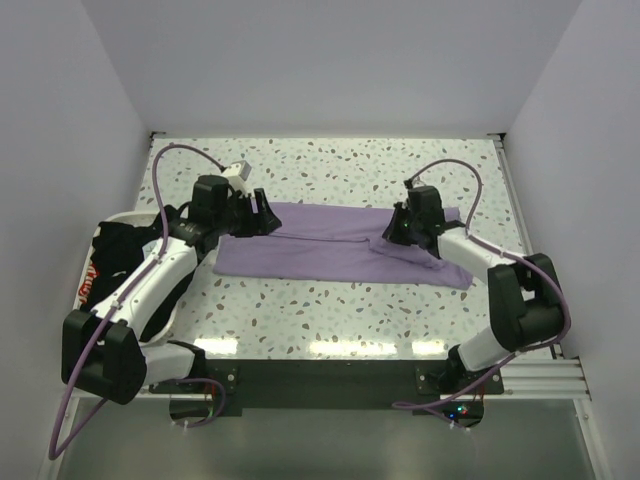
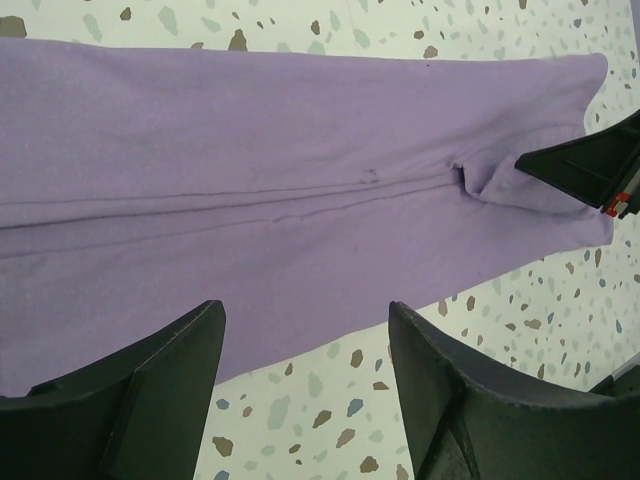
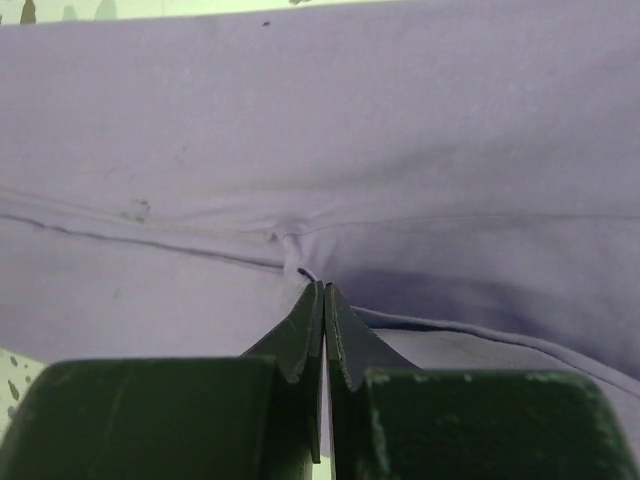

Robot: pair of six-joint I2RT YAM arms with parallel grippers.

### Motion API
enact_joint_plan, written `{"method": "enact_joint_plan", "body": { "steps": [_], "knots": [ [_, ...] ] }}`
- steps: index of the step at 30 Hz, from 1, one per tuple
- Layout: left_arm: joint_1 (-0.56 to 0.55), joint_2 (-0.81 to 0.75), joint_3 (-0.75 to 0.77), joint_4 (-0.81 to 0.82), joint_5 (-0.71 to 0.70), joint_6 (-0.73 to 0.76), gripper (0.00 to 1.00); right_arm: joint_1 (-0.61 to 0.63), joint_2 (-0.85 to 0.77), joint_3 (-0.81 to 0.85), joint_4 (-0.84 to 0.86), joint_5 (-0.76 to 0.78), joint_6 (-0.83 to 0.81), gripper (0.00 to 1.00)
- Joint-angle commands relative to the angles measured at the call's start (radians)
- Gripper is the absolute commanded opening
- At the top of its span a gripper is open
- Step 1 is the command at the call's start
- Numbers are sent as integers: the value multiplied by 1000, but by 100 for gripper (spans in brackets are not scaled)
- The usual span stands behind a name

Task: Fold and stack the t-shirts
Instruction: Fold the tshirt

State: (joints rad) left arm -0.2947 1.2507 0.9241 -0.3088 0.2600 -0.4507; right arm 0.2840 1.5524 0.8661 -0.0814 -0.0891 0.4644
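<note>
The lavender t-shirt (image 1: 330,245) lies folded into a long band across the middle of the table; it also shows in the left wrist view (image 2: 260,150) and the right wrist view (image 3: 400,130). My left gripper (image 1: 266,218) is open over the band's left end, its jaws wide apart above the shirt, holding nothing. My right gripper (image 1: 394,228) is shut, its tips (image 3: 322,290) pinching a puckered fold of the lavender shirt toward the right end; it shows in the left wrist view too (image 2: 580,165). Black t-shirts (image 1: 118,255), one with a red-and-white print (image 1: 88,288), lie at the left.
The black shirts lie on a white tray (image 1: 122,216) at the table's left edge, partly under my left arm. Speckled tabletop (image 1: 330,310) shows in front of the lavender shirt and behind it. White walls close in the back and sides.
</note>
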Motion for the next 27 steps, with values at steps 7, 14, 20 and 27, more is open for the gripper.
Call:
{"method": "enact_joint_plan", "body": {
  "steps": [7,14,20,27],
  "knots": [
    [2,-25,-10,23,31,15,72,95,-86,-91,48,40,49,0],
    [2,-22,-14,30,39,9,71,138,-146,-157,55,78,63,0],
    [0,-17,-19,31,42,4,72,150,-175,-179,57,69,69,7],
    [2,-19,-21,33,41,-2,72,181,-184,-167,57,60,91,13]
  ]
}}
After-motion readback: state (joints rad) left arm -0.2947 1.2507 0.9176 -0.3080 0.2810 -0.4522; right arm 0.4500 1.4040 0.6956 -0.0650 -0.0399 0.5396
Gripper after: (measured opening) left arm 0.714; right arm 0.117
